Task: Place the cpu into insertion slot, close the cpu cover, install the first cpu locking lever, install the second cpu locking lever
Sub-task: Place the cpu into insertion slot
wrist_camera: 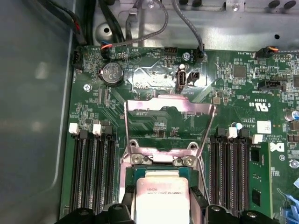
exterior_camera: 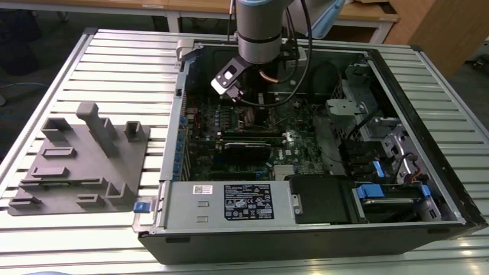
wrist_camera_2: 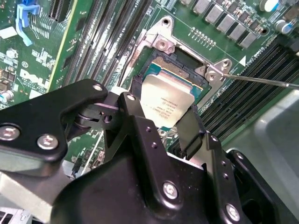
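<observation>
Holding cpu [wrist_camera_2: 167, 99] clamped in hand [wrist_camera_2: 161, 111] over insertion slot [wrist_camera_2: 180, 63] w/ cpu cover [wrist_camera: 168, 104] open.

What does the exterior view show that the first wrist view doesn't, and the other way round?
The exterior view gives the big picture: the robot arm reaching down into the open computer case, with a grey moulded tray beside it on the slatted table. The first wrist view goes close: the gripper holds the cpu over the insertion slot, the cpu cover is open, and there is a round battery. Both show the green circuit board.
</observation>
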Robot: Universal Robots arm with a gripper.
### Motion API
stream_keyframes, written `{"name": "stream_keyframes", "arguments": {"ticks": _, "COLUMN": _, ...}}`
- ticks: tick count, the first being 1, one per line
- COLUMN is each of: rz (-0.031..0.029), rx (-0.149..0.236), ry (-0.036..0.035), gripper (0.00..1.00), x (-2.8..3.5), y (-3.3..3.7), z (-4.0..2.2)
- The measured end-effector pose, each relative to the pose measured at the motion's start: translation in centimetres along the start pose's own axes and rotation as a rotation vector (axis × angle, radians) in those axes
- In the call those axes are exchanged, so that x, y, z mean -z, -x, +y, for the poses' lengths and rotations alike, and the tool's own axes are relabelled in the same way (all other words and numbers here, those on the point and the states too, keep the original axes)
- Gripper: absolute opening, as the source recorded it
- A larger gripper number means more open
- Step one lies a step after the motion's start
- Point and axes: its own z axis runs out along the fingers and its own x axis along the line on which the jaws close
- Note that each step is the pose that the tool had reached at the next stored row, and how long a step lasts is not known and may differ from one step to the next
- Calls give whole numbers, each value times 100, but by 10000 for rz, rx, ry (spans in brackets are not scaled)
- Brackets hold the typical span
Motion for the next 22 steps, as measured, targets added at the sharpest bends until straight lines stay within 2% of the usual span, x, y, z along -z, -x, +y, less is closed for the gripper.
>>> {"name": "stream_keyframes", "arguments": {"ticks": 3, "rz": 3, "rx": 0, "ry": 11, "gripper": 54, "x": -3, "y": -2, "z": -33}}
{"name": "stream_keyframes", "arguments": {"ticks": 7, "rz": -9, "rx": -93, "ry": 11, "gripper": 54, "x": -30, "y": -1, "z": -37}}
{"name": "stream_keyframes", "arguments": {"ticks": 22, "rz": -17, "rx": -158, "ry": 10, "gripper": 54, "x": -55, "y": -1, "z": -40}}
